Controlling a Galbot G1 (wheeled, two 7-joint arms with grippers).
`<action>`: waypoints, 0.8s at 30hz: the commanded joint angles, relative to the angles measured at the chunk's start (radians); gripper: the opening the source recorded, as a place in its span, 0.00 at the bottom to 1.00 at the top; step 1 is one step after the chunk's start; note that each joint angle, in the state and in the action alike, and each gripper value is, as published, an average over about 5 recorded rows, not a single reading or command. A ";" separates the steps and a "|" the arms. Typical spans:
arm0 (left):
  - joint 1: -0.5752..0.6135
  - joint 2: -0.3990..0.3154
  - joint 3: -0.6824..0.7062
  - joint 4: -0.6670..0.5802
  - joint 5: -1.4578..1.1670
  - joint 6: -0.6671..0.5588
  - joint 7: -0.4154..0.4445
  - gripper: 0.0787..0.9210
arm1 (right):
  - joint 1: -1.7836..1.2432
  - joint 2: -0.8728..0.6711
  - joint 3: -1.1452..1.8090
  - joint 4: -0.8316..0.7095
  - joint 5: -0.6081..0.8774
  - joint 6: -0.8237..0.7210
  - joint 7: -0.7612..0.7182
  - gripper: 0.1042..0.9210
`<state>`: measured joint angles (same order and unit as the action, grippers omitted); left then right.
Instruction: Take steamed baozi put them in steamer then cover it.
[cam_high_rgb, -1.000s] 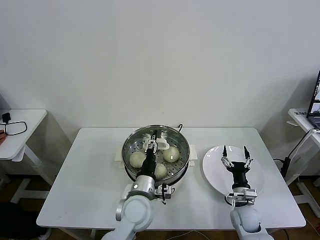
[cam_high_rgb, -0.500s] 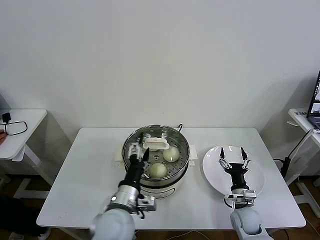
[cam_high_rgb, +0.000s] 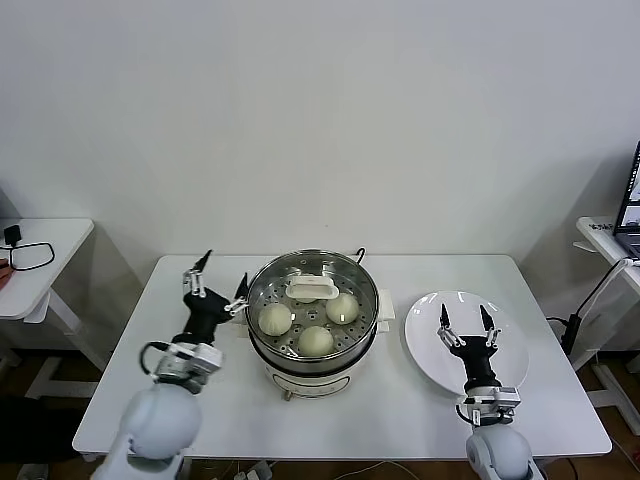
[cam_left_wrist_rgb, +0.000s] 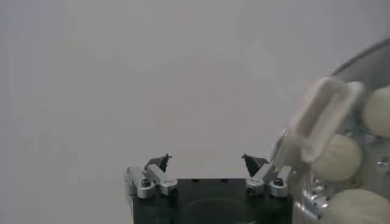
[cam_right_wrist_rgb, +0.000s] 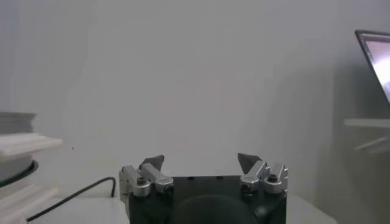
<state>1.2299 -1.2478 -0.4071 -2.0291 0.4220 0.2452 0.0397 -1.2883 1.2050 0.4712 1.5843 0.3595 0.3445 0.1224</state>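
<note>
The steamer (cam_high_rgb: 300, 372) stands mid-table. The cover sits on it, its white handle (cam_high_rgb: 312, 290) at the centre. Three baozi show through the glass: one on the left (cam_high_rgb: 275, 318), one on the right (cam_high_rgb: 342, 307), one at the front (cam_high_rgb: 316, 340). A fourth is hidden. My left gripper (cam_high_rgb: 215, 283) is open and empty, just left of the pot. In the left wrist view it (cam_left_wrist_rgb: 207, 162) points past the pot's side, where the handle (cam_left_wrist_rgb: 323, 115) and a baozi (cam_left_wrist_rgb: 341, 158) show. My right gripper (cam_high_rgb: 463, 320) is open and empty above the white plate (cam_high_rgb: 425, 335).
The white table (cam_high_rgb: 180, 400) has free room at its left and front. A small side table (cam_high_rgb: 50, 270) stands at the far left, and a laptop (cam_high_rgb: 630, 205) on a desk at the far right. A black cable (cam_right_wrist_rgb: 79, 192) lies behind the pot.
My left gripper has let go of the cover's handle and drawn back to the left of the pot, open. The cover stays on the pot. The right gripper has sunk slightly.
</note>
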 joint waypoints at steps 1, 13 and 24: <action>0.008 0.000 -0.188 0.279 -0.521 -0.345 -0.020 0.88 | -0.038 -0.006 -0.002 0.037 0.069 -0.021 -0.020 0.88; 0.046 -0.043 -0.168 0.311 -0.525 -0.455 -0.005 0.88 | -0.058 -0.004 -0.008 0.047 0.084 -0.034 -0.020 0.88; 0.052 -0.032 -0.173 0.329 -0.522 -0.448 -0.029 0.88 | -0.078 0.006 -0.006 0.062 0.072 -0.049 -0.014 0.88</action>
<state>1.2747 -1.2788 -0.5634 -1.7392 -0.0471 -0.1486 0.0249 -1.3517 1.2085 0.4647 1.6330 0.4264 0.3048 0.1061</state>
